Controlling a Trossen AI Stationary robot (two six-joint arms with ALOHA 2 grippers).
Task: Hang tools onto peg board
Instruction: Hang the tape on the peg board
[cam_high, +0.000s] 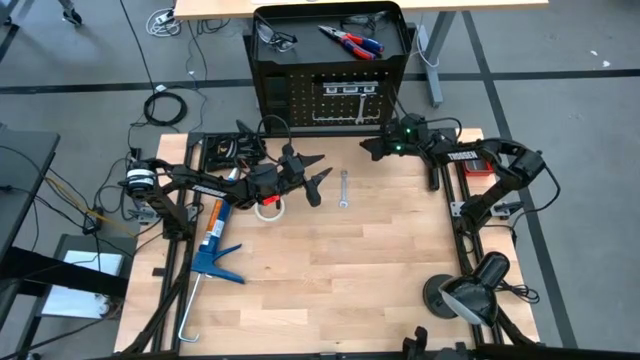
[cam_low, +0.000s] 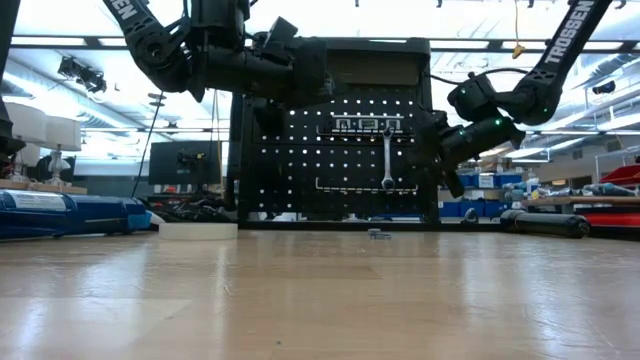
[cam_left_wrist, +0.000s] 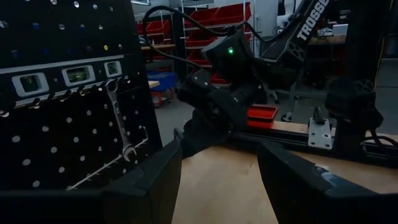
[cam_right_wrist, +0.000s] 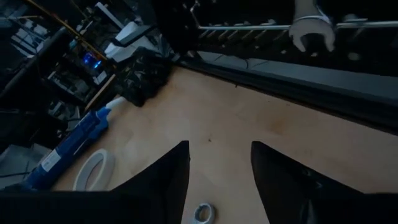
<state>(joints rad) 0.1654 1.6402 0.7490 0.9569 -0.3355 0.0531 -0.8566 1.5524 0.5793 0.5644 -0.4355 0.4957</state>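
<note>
The black peg board (cam_high: 300, 95) stands upright at the table's far edge. One silver wrench (cam_low: 387, 158) hangs by its top end from a hook in the board's upper row; it also shows in the left wrist view (cam_left_wrist: 119, 118). A second wrench (cam_high: 343, 188) lies flat on the table in front of the board. Red-and-blue pliers (cam_high: 350, 40) and black safety glasses (cam_high: 275, 38) lie in the board's top tray. My right gripper (cam_high: 368, 148) is open just right of the hanging wrench and holds nothing. My left gripper (cam_high: 318, 173) hovers open, left of the lying wrench.
A blue caulking gun (cam_high: 212, 240) lies along the table's left side, with a white tape roll (cam_high: 268, 207) beside my left arm. A red tray (cam_high: 480, 165) sits at the right edge and a round black stand (cam_high: 462, 295) at the near right. Bare wood fills the middle.
</note>
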